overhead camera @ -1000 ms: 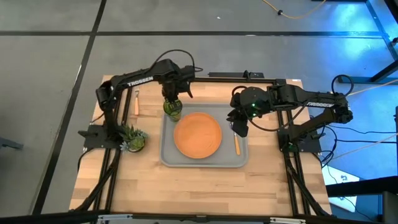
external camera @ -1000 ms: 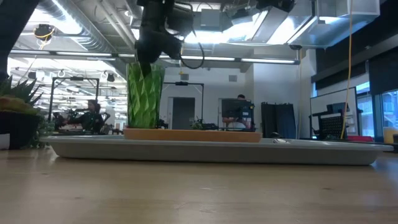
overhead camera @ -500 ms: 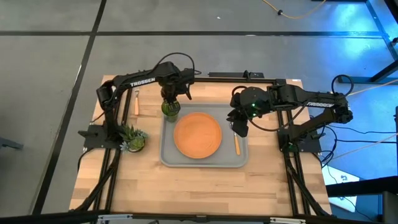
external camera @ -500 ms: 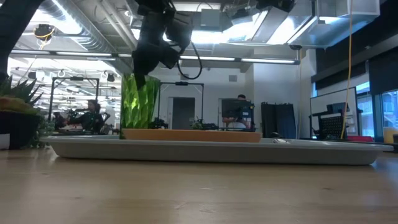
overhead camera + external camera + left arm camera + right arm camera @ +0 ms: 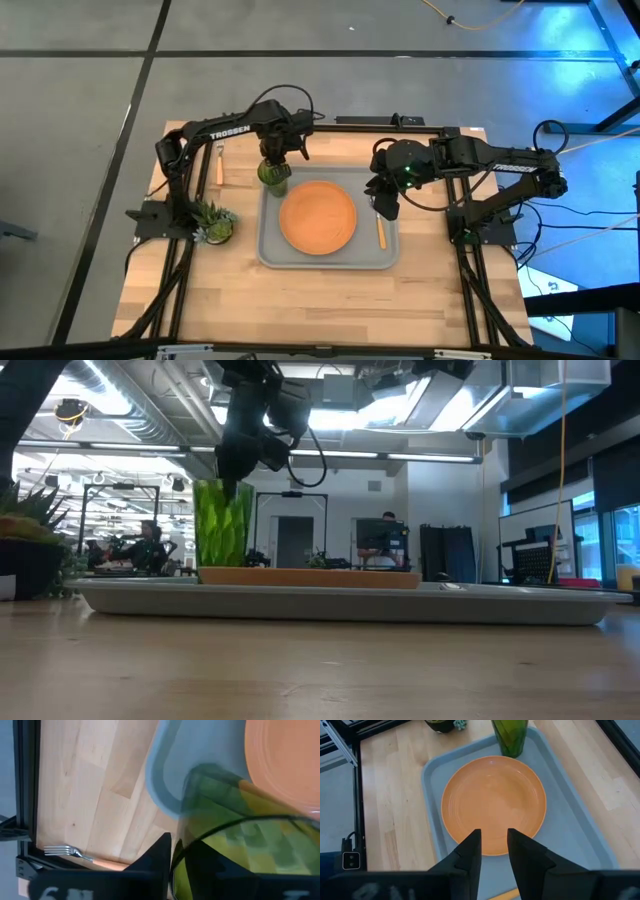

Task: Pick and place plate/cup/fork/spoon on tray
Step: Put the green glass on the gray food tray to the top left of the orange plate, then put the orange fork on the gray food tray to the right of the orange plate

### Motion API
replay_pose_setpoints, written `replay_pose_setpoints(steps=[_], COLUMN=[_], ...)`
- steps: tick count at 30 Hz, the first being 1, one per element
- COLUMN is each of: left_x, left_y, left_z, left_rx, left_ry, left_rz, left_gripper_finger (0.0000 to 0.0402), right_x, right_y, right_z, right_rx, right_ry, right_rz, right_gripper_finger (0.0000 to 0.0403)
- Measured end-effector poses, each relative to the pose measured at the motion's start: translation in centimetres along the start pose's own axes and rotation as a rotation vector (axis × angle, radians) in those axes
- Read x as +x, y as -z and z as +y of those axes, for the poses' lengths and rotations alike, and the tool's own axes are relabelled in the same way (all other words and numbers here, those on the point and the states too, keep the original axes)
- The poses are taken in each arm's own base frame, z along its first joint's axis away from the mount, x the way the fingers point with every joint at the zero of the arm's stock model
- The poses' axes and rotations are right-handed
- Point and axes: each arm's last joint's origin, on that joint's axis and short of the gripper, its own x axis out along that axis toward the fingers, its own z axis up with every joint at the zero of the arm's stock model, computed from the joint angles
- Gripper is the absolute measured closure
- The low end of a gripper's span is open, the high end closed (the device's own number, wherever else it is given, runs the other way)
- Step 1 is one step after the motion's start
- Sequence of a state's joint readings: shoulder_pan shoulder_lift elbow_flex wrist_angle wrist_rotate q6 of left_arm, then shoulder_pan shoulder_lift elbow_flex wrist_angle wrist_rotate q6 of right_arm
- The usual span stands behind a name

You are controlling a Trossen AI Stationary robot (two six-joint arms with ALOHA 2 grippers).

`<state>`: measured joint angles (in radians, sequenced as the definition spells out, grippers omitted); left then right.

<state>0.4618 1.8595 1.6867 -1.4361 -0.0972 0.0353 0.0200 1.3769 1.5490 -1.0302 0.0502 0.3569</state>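
Cup (image 5: 273, 173): upright in tray (image 5: 390, 262) corner, beside plate (image 5: 318, 217).
Left gripper (image 5: 275, 158): on cup rim; grip unclear.
Right gripper (image 5: 385, 208): fingers apart, waiting.

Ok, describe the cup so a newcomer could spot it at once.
Start at the light-grey tray in the middle of the wooden table. The cup stands in the tray's far left corner, beside the orange plate, directly under the left gripper. It is the only translucent green, faceted tumbler; the other green thing is a leafy potted plant off the tray.
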Motion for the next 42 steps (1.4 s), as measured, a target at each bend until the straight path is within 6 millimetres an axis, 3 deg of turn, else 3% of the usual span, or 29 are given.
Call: replay_pose_setpoints(steps=[11,24,34,39,42], left_x=[-0.2,-3.3,-6.3,-7.1,-6.7], left_y=[0.2,2.4,5.1,7.2,7.4], left_z=[0.0,-0.3,0.3,2.2,3.6], left_rx=[-0.007,-0.051,-0.285,-0.598,-0.756], left_ry=[0.001,-0.034,-0.119,-0.155,-0.147], left_rz=[0.006,-0.074,-0.189,-0.148,-0.145], left_gripper_finger=[0.0346,0.0344,0.0344,0.0344,0.0344], right_x=[0.0,0.0,0.0,0.0,0.0], right_y=[0.0,0.0,0.0,0.0,0.0], right_z=[0.0,0.0,0.0,0.0,0.0], right_rx=[0.001,0.001,0.001,0.001,0.001], right_ry=[0.000,0.000,0.000,0.000,0.001], right_rz=[0.000,0.000,-0.001,-0.001,-0.001], right_gripper_finger=[0.0304,0.0304,0.0304,0.0304,0.0304])
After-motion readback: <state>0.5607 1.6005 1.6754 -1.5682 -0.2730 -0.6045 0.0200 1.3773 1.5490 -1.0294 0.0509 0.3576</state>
